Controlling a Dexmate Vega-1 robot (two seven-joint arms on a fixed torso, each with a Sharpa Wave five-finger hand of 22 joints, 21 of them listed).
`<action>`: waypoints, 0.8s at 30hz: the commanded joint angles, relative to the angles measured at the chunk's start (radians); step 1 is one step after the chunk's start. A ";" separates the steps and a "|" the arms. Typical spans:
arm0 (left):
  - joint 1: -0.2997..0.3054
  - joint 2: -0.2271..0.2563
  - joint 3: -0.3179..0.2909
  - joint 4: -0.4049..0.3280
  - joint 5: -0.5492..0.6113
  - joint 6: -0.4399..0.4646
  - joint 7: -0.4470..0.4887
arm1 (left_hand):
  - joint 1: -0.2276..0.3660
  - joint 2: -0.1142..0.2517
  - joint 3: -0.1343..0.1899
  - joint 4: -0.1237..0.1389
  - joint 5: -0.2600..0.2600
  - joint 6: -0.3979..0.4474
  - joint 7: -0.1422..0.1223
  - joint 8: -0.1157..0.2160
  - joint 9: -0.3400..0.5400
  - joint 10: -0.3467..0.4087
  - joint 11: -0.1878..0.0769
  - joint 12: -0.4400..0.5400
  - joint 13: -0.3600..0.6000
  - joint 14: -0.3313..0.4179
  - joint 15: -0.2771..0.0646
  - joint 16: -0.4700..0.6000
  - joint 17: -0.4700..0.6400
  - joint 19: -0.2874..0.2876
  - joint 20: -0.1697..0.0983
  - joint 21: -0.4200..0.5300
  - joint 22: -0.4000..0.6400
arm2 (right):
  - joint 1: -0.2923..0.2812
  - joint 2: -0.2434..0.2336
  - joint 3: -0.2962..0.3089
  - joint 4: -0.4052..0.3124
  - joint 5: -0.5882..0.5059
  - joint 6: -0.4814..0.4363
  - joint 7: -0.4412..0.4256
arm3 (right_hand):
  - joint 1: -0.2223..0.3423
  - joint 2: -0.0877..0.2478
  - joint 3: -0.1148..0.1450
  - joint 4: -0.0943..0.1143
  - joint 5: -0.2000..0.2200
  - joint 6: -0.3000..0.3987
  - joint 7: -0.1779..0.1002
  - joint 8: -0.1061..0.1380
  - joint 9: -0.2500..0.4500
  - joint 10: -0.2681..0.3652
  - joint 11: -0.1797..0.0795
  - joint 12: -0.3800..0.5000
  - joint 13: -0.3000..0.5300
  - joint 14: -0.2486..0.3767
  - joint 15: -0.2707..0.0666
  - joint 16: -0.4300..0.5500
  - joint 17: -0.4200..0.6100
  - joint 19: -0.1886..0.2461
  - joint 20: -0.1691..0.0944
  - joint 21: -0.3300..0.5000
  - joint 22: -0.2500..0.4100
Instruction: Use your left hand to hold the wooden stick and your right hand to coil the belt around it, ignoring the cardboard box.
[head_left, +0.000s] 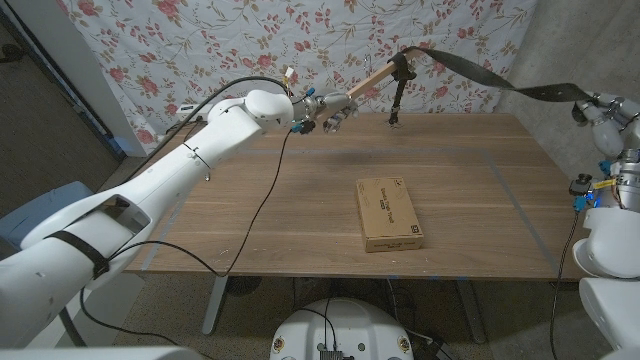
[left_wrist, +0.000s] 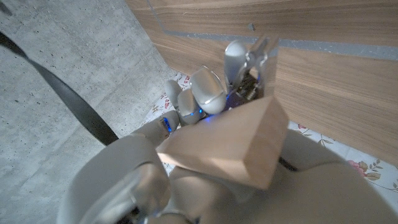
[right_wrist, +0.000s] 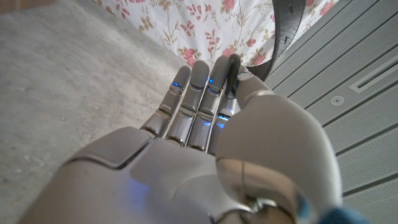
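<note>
At the table's 12 o'clock edge, the left hand (head_left: 327, 110) gripped the pale wooden stick (head_left: 374, 79) raised above the wood, dark flat belt (head_left: 470, 72) draped off its tip toward 2 o'clock, pinched by the right hand (head_left: 604, 112). To coil well: probably keep the strap taut, stick steady; flat brown cardboard box (head_left: 389, 213) untouched.

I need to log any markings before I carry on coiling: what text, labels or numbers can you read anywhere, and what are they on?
Cardboard box: dark print near its far edge and its near right corner, too small and blurred to read.
Nothing else carries readable text.
</note>
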 joint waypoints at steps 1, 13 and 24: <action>-0.009 -0.038 0.010 0.025 -0.005 -0.019 0.033 | 0.003 0.006 0.010 -0.002 -0.002 0.023 0.033 0.006 0.001 0.010 -0.002 0.005 0.004 -0.003 -0.006 0.002 -0.001 0.004 -0.024 0.007 0.004 | -0.024 -0.130 -0.122 0.210 0.139 0.004 0.149 | 0.001 0.044 0.000 0.003 -0.001 0.096 0.008 0.019 0.204 0.002 0.010 -0.002 -0.003 -0.008 -0.109 0.012 -0.005 0.002 0.006 0.009 -0.001; -0.058 -0.071 0.033 0.085 -0.021 -0.056 -0.031 | 0.003 0.006 0.010 -0.002 -0.003 0.024 0.032 0.008 0.001 0.008 0.000 0.005 0.004 -0.002 -0.006 0.007 0.001 0.006 -0.024 0.007 0.006 | 0.070 -0.293 -0.286 0.321 0.225 -0.132 0.214 | 0.011 0.053 -0.019 0.005 -0.008 0.092 0.011 0.014 0.205 -0.013 0.016 -0.003 0.008 -0.024 -0.105 0.023 -0.021 -0.009 0.010 0.020 -0.002; -0.088 -0.113 0.049 0.162 -0.048 -0.127 -0.104 | 0.002 0.006 0.010 -0.002 -0.003 0.023 0.033 0.009 0.000 0.010 -0.001 0.005 0.004 -0.005 -0.006 0.009 0.000 0.006 -0.025 0.005 0.006 | 0.265 -0.393 -0.458 0.400 0.242 -0.219 0.235 | 0.015 0.062 -0.035 0.011 -0.014 0.085 0.010 0.009 0.208 -0.023 0.010 -0.006 0.009 -0.038 -0.108 0.035 -0.027 -0.025 0.006 0.025 -0.003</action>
